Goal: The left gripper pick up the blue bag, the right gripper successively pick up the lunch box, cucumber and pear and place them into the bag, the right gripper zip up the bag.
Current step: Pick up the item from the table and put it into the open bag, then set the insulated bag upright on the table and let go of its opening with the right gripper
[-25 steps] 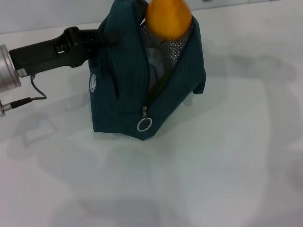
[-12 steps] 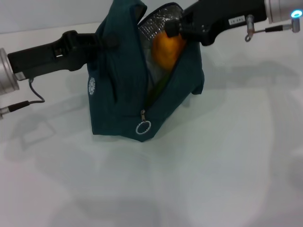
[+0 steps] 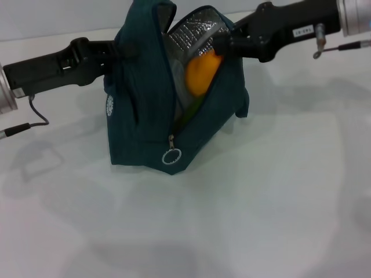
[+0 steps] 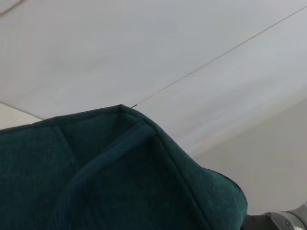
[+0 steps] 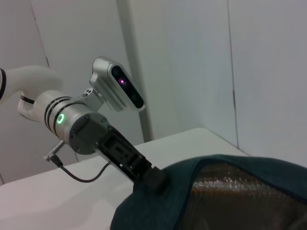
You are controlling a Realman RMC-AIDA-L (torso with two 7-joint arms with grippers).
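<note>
The blue bag (image 3: 142,110) stands on the white table with its zipper open and its silver foil lining (image 3: 194,32) showing. My left gripper (image 3: 119,51) reaches in from the left and is shut on the bag's upper edge; the right wrist view shows the left gripper (image 5: 149,176) clamped on the bag's rim (image 5: 158,206). The right gripper (image 3: 225,45) is at the rim of the bag's mouth. Just below it, the orange pear (image 3: 200,74) sits inside the opening. A dark green strip of cucumber (image 3: 186,111) shows beneath the pear. The lunch box is hidden. Teal fabric (image 4: 120,187) covers the lower left of the left wrist view.
The zipper's metal ring pull (image 3: 171,156) hangs at the bag's lower front. A thin cable (image 3: 36,113) trails from the left arm at the left edge. White table surface (image 3: 261,191) spreads in front of and to the right of the bag.
The pear has gone from above the bag's mouth down into the opening. The right gripper came in from the right and now sits at the rim. The bag shifted slightly left.
</note>
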